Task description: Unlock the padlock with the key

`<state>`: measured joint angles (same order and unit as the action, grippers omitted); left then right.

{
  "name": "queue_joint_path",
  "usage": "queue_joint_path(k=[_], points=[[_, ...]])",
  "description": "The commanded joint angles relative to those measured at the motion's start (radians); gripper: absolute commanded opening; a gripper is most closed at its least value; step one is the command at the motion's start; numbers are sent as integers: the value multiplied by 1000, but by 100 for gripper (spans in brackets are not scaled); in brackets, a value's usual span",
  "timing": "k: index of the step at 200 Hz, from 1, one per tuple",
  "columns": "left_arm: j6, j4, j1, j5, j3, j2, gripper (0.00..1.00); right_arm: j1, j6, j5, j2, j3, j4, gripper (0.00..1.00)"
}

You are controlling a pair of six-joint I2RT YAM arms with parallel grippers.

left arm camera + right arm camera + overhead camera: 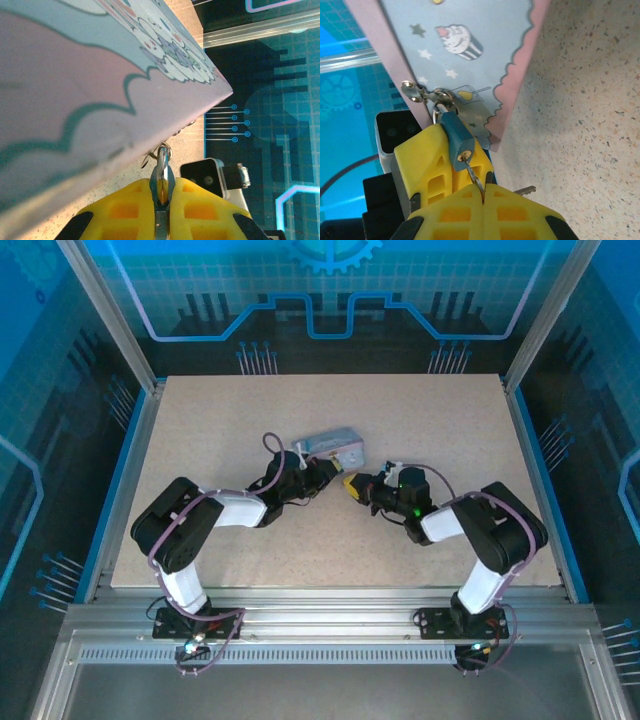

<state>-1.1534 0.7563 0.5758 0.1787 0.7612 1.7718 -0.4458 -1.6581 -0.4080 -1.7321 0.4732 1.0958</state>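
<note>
The pale blue cartoon tin (330, 447) lies on the counter (320, 550), and both arms meet at its near side. The small blue-black padlock (455, 137) hangs from the hasp (439, 96) on the tin's edge. Just below the tin, the left tool (162, 186) is closed on the padlock's body. The right tool (484, 192) is clamped on the key (471, 171), whose blade runs up to the padlock's keyhole. A 2nd key (524, 190) pokes out beside it.
</note>
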Motion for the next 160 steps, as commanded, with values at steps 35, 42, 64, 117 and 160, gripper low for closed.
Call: queue_joint_path(k=[35,42,64,117,160], points=[[-12,70,51,163,-9,-21,0,-18,-183,13,-152,63,294,0],[-11,68,50,165,-9,-23,0,-19,-175,11,-149,64,283,0],[-12,67,49,166,-8,-23,0,-20,-104,-3,-120,70,193,0],[-12,73,51,168,-6,-17,0,-25,-235,-1,-193,77,326,0],[-12,71,50,166,-10,-18,0,-30,-139,4,-77,74,122,0]])
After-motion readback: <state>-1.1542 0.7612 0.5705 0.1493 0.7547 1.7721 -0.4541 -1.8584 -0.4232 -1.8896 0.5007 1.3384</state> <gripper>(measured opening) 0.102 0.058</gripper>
